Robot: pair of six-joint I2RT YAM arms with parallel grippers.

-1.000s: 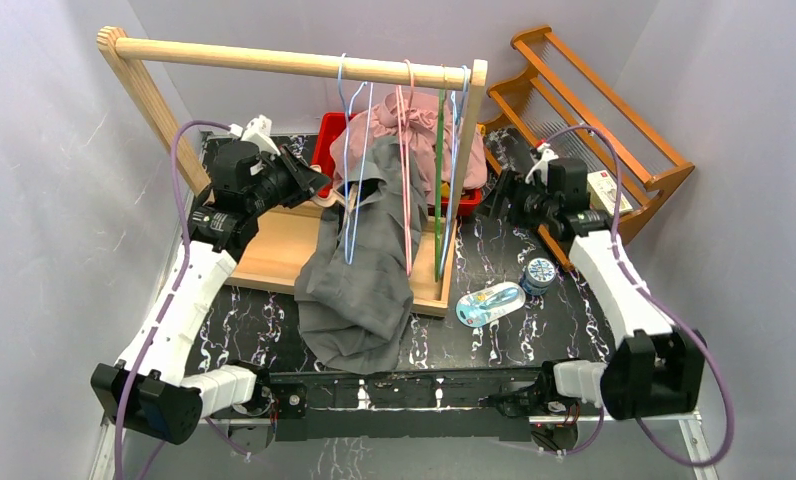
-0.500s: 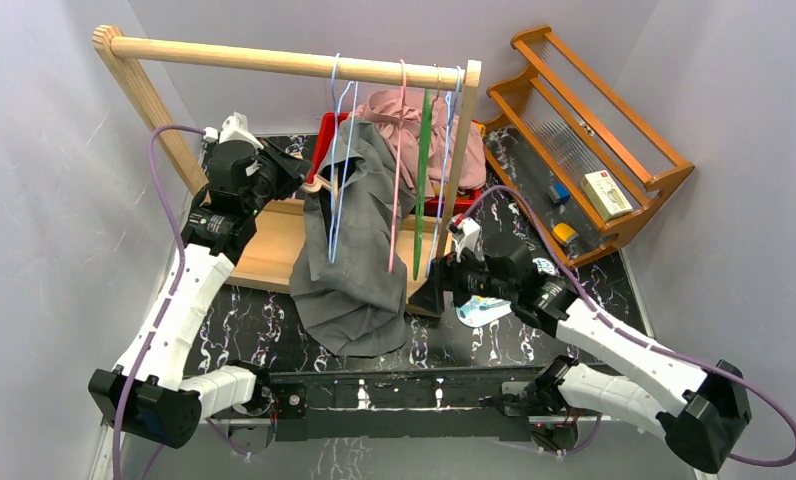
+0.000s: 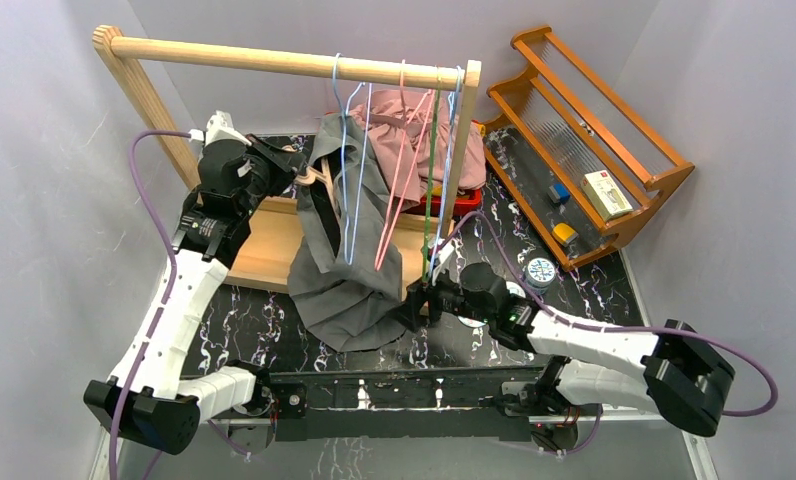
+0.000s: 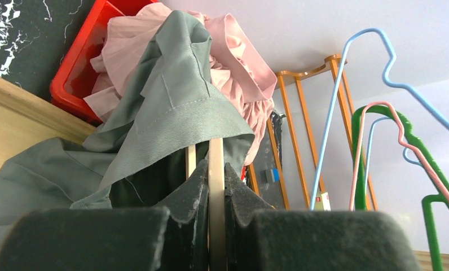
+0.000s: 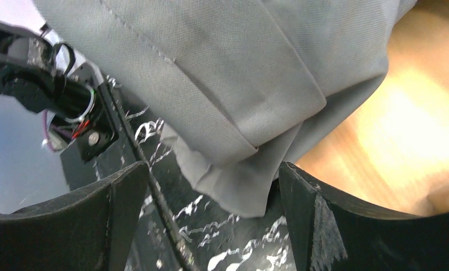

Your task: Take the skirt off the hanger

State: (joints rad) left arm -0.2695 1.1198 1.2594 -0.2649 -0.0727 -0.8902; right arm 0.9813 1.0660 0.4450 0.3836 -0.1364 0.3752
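Note:
The grey skirt (image 3: 349, 235) hangs from a pale wooden hanger (image 3: 312, 180) beside the rack and spills onto the table. My left gripper (image 3: 292, 178) is shut on the hanger's bar (image 4: 215, 186), with the skirt's waistband (image 4: 177, 107) draped just above it. My right gripper (image 3: 411, 305) is open at the skirt's lower right hem. In the right wrist view the hem (image 5: 233, 186) hangs between the two spread fingers (image 5: 126, 209), touching neither.
A wooden clothes rack (image 3: 284, 62) holds blue, pink and green wire hangers (image 3: 414, 150). A pink garment (image 3: 404, 130) lies in a red bin (image 3: 454, 205) behind. An orange wooden shelf (image 3: 594, 140) stands at right. A round tin (image 3: 541, 271) lies near the right arm.
My right arm swung from the shelf down and left to the skirt's hem. My left gripper lifted the hanger up and left, dragging the skirt with it. The wire hangers swung.

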